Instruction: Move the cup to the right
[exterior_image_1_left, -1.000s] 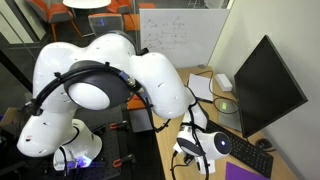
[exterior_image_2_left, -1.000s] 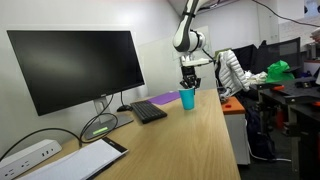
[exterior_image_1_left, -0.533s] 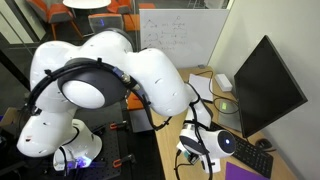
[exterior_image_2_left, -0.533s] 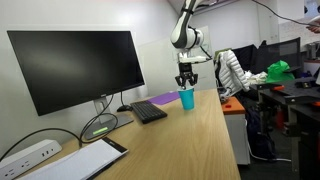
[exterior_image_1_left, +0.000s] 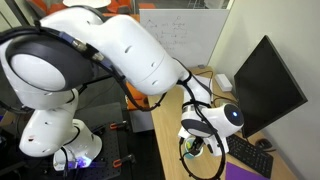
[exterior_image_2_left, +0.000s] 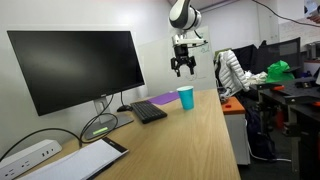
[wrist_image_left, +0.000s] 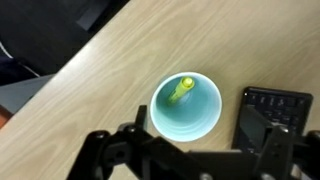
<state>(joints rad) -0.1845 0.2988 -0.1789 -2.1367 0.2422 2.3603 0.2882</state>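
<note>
Raised since a moment ago, the hand (exterior_image_2_left: 181, 68) is held spread open above the cup (exterior_image_2_left: 186, 97), which is set on the tabletop (exterior_image_2_left: 205, 140) near the keyboard (exterior_image_2_left: 148, 111). Its light-blue inside is shown in the wrist view.

Cup (exterior_image_2_left: 186, 98): small, light-blue, pale rim. Stands upright, mouth up, on the wooden desk (exterior_image_2_left: 195, 140), toward its far end. In the wrist view, a yellow-green patch shows inside.
</note>
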